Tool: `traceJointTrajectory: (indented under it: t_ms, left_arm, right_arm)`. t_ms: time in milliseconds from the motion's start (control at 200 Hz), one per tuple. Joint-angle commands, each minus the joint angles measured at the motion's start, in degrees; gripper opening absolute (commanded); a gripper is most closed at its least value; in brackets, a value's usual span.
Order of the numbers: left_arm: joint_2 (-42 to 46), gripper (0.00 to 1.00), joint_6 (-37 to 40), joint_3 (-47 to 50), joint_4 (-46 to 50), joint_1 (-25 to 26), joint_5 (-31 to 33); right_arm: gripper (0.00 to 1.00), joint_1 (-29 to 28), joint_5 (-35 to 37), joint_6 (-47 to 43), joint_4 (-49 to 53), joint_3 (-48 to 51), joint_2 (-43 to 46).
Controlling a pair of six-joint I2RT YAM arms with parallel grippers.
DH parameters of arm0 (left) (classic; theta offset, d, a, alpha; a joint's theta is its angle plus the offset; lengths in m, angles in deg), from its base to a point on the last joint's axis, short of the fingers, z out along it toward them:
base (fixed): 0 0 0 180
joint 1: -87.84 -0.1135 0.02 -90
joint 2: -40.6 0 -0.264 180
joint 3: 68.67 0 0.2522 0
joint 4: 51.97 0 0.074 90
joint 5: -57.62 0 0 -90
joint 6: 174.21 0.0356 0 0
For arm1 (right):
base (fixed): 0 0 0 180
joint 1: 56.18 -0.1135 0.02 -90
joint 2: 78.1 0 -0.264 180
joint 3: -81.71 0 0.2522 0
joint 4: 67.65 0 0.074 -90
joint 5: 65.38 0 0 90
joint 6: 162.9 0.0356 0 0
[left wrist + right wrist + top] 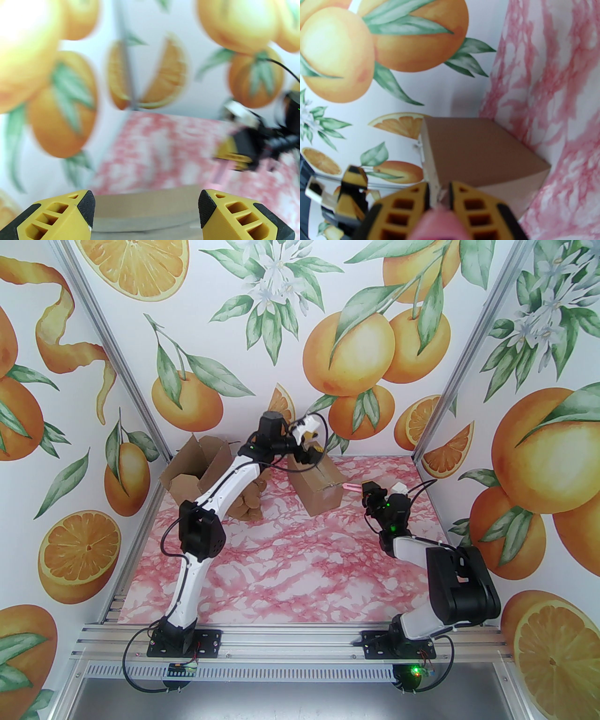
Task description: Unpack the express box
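Since the express box [321, 498] looks closed on top, the step in hand reads as slitting its seam w/ the pink tool [350, 485]. Box lies flat on the table [281, 577], near the open carton [192, 469] on its left, w/ a heap of brown filler [251, 507] btw the two. R gripper [364, 487] sits on the box side away from the carton, fingers pressed onto the pink tool. Tool tip is aimed at the box's upper edge and close to it; contact, can't tell. L gripper [313, 453] hangs over the box end nearer the carton, fingers spread wide, w/ cardboard showing btw them in the L wrist view. Pads touching or not, can't tell.

To do it well (my read): L should pin the box at that end before the tip bites, else a light box will prob skid toward the carton. Keep the tip shallow and run it along the seam, not across, so contents aren't nicked. Keep L fingers off the cut line.

Orientation: long axis runs diagonal. One short end angles back toward the carton side; the other faces forward and away from the carton, toward the R gripper. Top face is up. Seam seems to follow the long axis, but it's too small to be sure.
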Motion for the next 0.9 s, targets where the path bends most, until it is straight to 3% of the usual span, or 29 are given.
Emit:
traceJointTrajectory:
  t_ms: [0, 65, 260, 505, 896]
  left_arm:
    - [-7.4, 0.78, -1.7, -5.4, 7.1, -1.4, 5.9]
    - [-9.4, 0.84, -3.8, -7.1, 6.6, -2.4, 7.4]
    - [-13.7, 0.87, -7.9, -10.0, 8.2, -3.7, 6.6]
    - [-12.7, 0.8, -8.6, -9.2, 16.6, -3.9, 3.6]
    - [2.0, 0.73, -10.4, 14.6, 14.6, -3.1, 3.8]
  right_arm:
    - [0.0, 0.3, -2.6, -2.1, 2.9, -2.2, -1.5]
    - [0.0, 0.3, -3.0, -2.5, 3.0, -3.3, -2.2]
    - [0.0, 0.3, -4.3, -4.6, 5.1, -5.9, -3.7]
    - [0.0, 0.5, -6.7, -5.3, 4.6, -9.8, -8.0]
    - [0.0, 2.2, -10.7, -4.8, 3.4, -22.2, -18.3]
